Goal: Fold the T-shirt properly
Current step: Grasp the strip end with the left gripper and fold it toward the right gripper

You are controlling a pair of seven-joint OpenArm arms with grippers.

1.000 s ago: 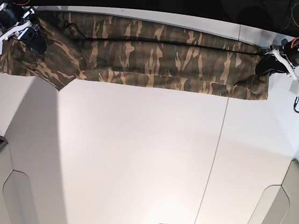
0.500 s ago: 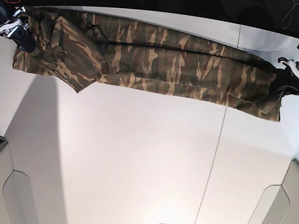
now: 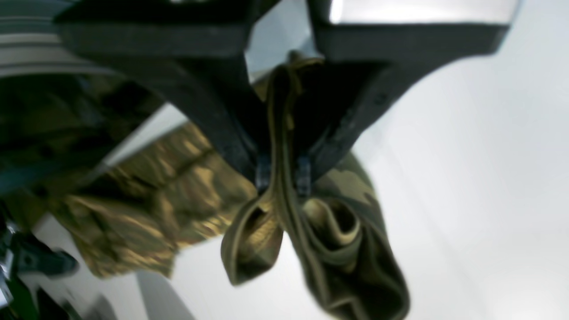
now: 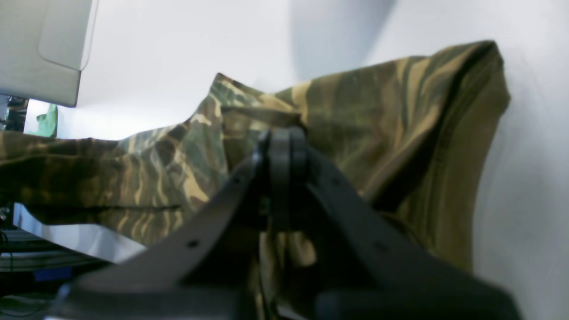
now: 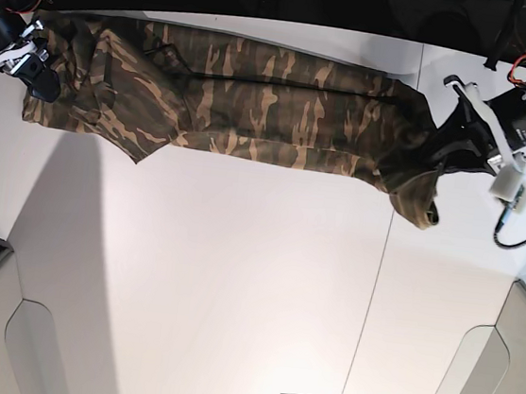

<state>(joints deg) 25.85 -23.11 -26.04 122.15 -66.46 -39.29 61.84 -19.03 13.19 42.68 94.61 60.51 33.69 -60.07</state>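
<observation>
While both grippers are clamping the T-shirt (image 5: 255,96), the left gripper (image 3: 280,178) is swinging its end inward, starting the fold; the right gripper (image 4: 280,146) is anchoring.

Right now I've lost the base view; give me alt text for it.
A camouflage T-shirt lies stretched along the far edge of a white table, pinched at both ends. The left pincer holds a bunched end with a fold hanging below it; the right pincer grips the other end by the sleeve.
</observation>
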